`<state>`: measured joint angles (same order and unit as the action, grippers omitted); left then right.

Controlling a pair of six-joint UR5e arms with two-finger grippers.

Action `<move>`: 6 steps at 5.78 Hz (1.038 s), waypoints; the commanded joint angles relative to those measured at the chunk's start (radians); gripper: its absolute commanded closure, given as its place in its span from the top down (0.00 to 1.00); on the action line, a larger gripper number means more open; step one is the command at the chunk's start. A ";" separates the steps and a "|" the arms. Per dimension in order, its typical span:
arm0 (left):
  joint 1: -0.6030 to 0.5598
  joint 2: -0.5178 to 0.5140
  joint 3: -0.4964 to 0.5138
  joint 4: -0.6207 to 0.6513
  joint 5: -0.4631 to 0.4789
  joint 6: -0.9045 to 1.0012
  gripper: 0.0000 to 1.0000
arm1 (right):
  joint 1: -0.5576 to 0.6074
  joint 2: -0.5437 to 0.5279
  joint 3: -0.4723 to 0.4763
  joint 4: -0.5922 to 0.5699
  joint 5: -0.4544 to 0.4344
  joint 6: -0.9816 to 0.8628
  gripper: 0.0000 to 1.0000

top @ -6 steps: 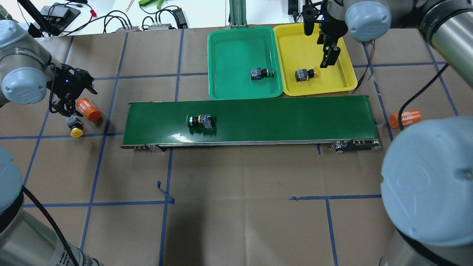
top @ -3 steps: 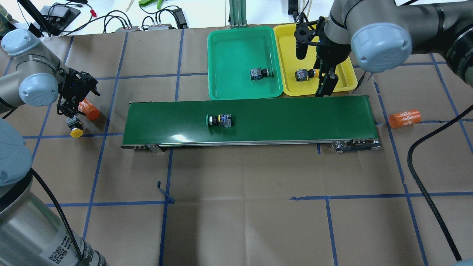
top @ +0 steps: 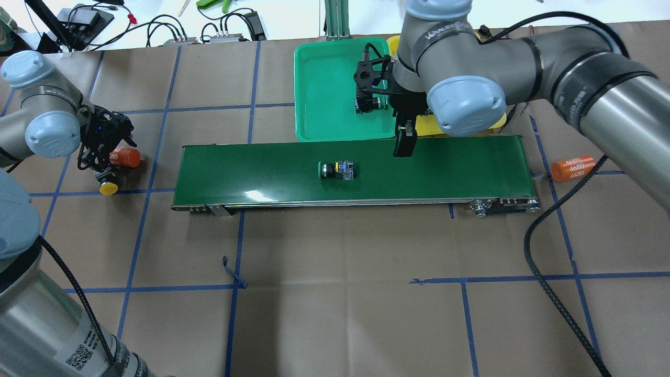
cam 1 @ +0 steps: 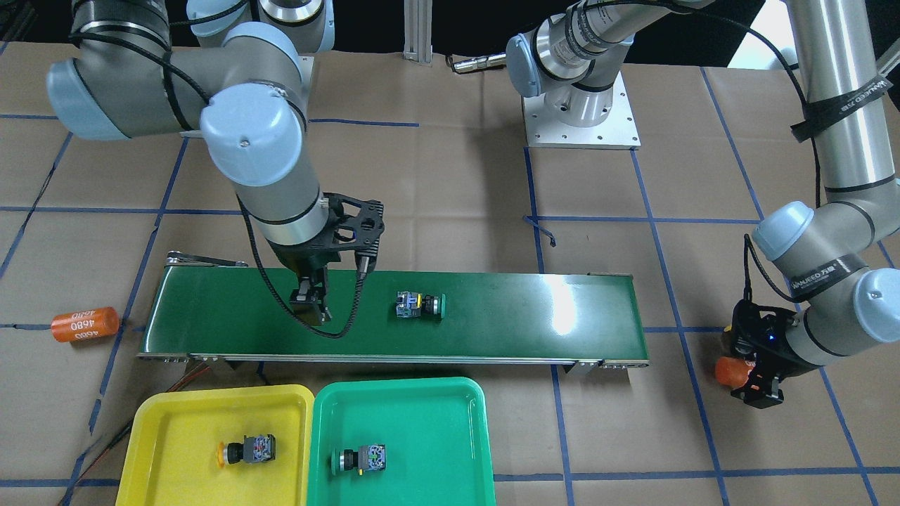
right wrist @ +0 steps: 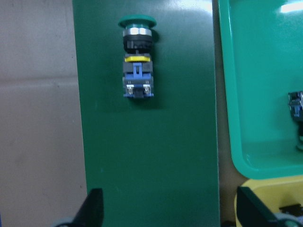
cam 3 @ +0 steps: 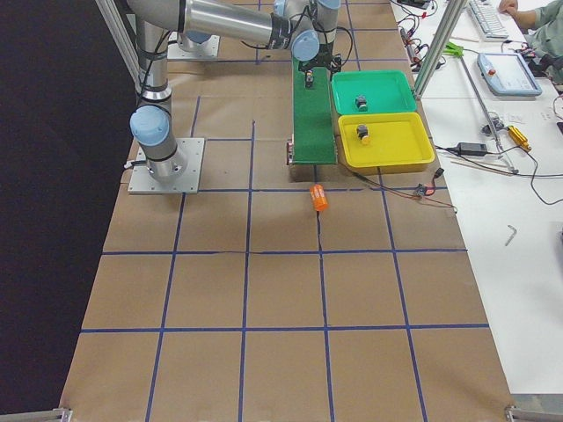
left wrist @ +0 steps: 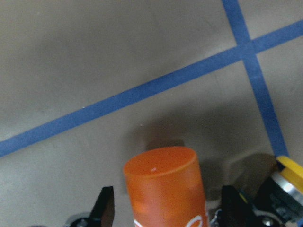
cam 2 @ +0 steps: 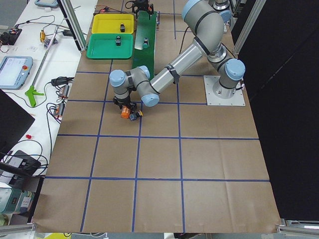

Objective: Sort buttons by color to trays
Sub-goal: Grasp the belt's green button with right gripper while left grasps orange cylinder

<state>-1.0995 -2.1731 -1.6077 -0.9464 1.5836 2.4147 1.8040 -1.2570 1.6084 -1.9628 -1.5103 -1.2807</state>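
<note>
A green button lies on its side mid-belt on the dark-green conveyor; it also shows in the right wrist view. My right gripper hangs open and empty over the belt's far edge, to the button's right. A yellow button lies on the table at the left. My left gripper is open just beside it, its fingers straddling an orange cylinder. The green tray holds a green button. The yellow tray holds a yellow button.
A second orange cylinder lies on the table past the conveyor's right end. In the overhead view my right arm hides most of the yellow tray. Cables and tools lie beyond the table's far edge.
My right gripper has moved from over the yellow tray, leftward and nearer, to the belt's far edge. The green button has ridden rightward on the belt. My left gripper has shifted slightly.
</note>
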 commanded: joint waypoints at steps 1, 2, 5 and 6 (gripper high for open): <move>0.006 -0.002 0.003 0.005 -0.002 -0.014 0.17 | 0.064 0.030 0.013 -0.066 0.002 0.050 1.00; 0.006 0.001 0.003 0.003 -0.005 -0.037 0.05 | 0.064 0.071 0.043 -0.130 0.001 0.047 1.00; -0.132 0.184 -0.004 -0.223 -0.001 -0.351 0.06 | 0.026 0.082 0.156 -0.265 -0.016 -0.052 1.00; -0.220 0.246 -0.055 -0.244 0.004 -0.505 0.06 | -0.030 0.074 0.169 -0.242 -0.018 -0.055 0.95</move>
<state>-1.2444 -1.9884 -1.6279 -1.1510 1.5842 2.0468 1.8145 -1.1785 1.7649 -2.2156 -1.5253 -1.3283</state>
